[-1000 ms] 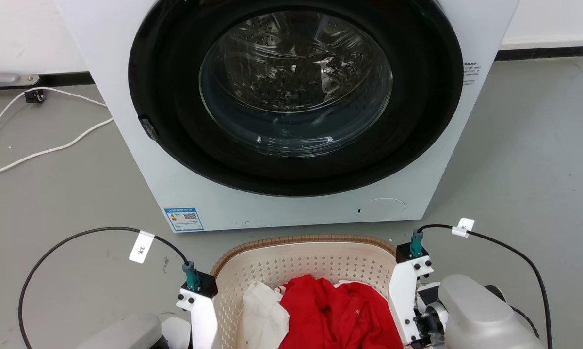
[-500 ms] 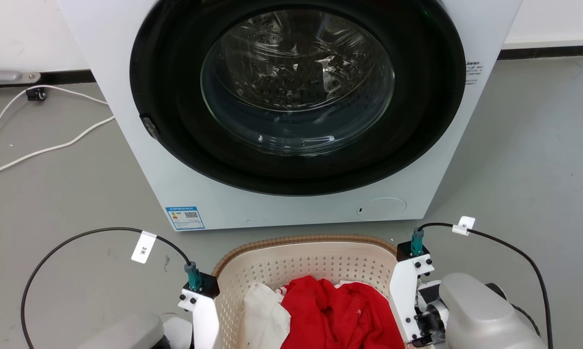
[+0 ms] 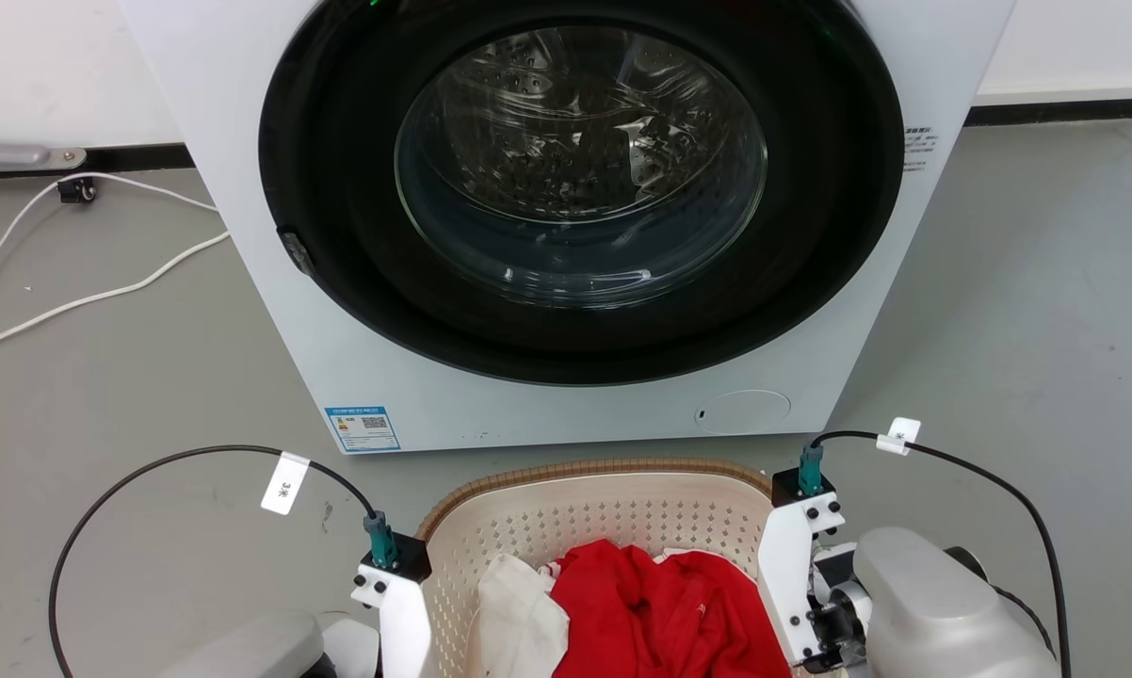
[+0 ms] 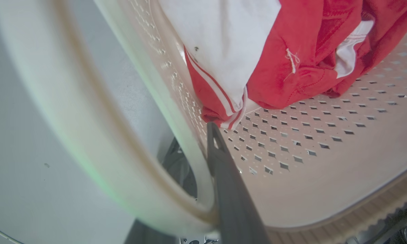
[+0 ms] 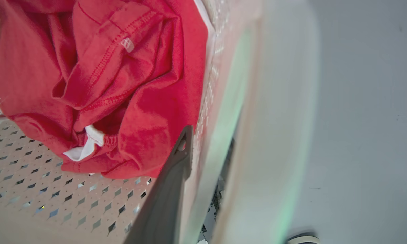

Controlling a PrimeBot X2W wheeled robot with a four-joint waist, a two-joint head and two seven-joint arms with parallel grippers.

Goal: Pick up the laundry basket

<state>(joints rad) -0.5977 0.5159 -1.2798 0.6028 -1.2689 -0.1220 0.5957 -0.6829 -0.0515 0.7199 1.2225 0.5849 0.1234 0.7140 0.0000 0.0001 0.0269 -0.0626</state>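
Laundry basket, held at both side walls; lift not confirmed.

Head view: the laundry basket (image 3: 604, 513), cream and perforated with a brown rim, is low centre, just before the washing machine (image 3: 246, 188) that stands on the grey floor (image 3: 999, 330). It contains a red garment (image 3: 660, 612) and a white cloth (image 3: 519, 612), with an arm at each side. Left wrist view: left claw (image 4: 203, 145) narrow, straddling the basket's side wall. One dark finger (image 4: 223, 176) lies flat against the inside, its partner shows dimly outside, so it is judged clamped on the wall. Right wrist view: right claw (image 5: 203, 152) likewise narrow, one finger (image 5: 171, 183) inside beside the red garment, the wall between the pair. Judged: approach and grasp done; the raise remains. Whether the base has left the floor cannot be told.
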